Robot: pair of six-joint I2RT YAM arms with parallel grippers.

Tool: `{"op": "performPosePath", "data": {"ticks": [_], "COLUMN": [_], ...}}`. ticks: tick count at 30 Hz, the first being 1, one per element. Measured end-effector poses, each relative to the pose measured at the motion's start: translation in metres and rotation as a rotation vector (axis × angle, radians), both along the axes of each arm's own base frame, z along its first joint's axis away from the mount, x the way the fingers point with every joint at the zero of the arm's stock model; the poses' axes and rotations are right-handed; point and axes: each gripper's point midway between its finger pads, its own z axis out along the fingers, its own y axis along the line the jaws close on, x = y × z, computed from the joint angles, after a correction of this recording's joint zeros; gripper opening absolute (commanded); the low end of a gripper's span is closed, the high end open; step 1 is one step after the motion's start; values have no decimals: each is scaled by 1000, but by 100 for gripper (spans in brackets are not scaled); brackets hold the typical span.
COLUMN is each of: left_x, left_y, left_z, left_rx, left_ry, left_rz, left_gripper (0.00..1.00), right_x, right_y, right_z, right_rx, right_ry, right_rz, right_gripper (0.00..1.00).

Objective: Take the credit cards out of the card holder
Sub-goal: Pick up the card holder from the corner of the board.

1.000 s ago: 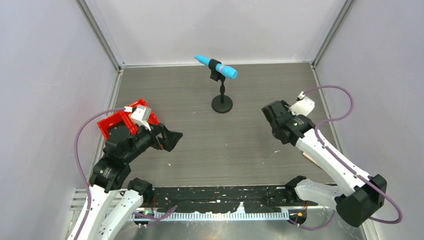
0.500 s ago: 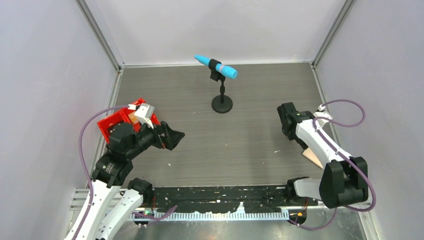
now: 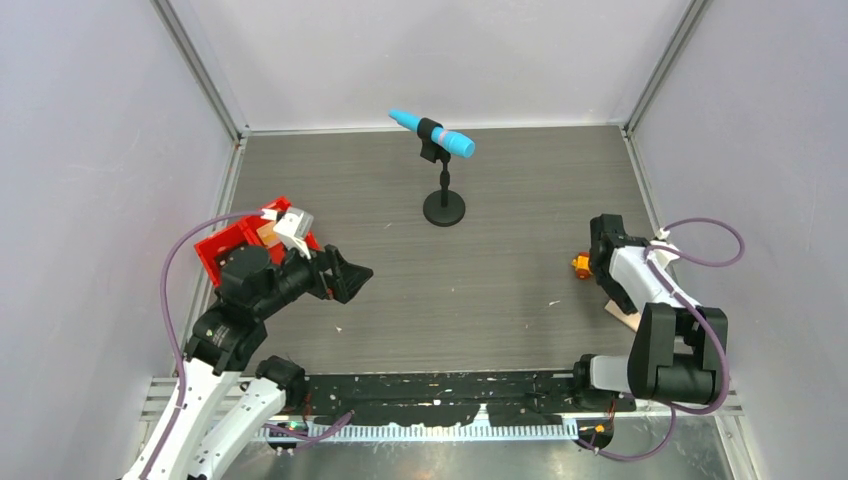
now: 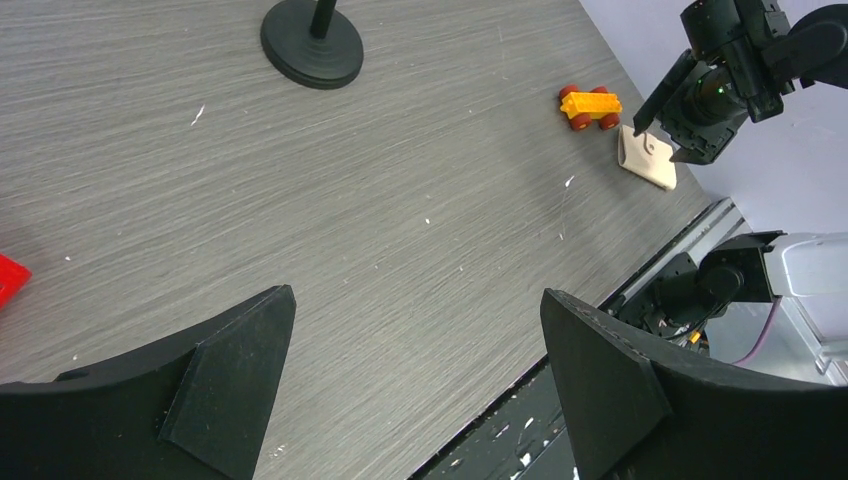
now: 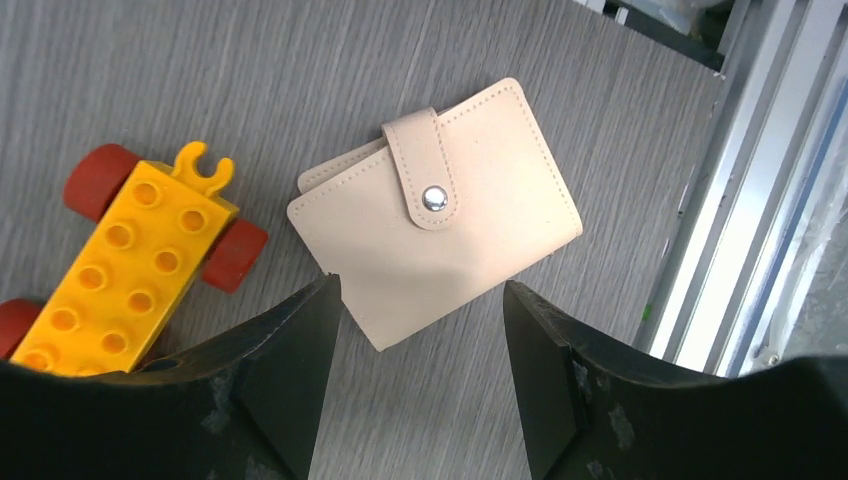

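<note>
Now hanging the right pincer, jaws apart and gripping nothing, directly above the tan card holder, that holder lying snapped shut on the table near its right edge, just beside the yellow toy car. Meanwhile holding the left pincer wide open and empty above the table, well apart from the holder, close to the red tray.

We take this for a robotics lab test cell; pale blank panels on aluminium posts box in a grey wood-grain tabletop; a left arm and a right arm, both trailing purple cables, are bolted at its near edge; a blue microphone stands toward the back.
</note>
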Motion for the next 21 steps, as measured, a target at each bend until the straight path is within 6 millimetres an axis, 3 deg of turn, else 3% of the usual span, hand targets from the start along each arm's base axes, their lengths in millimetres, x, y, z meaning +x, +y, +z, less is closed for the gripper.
{"op": "performPosePath", "data": {"ticks": [21], "left_x": [5], "left_y": [4], "left_z": [-2], "left_rx": [12], "left_ry": [-1], "left_rz": [33], "left_gripper": [97], "right_x": [14], "right_y": [8], "right_z": [-35], "right_rx": [207], "right_ry": [6], "right_rz": [69], "right_gripper": [62]}}
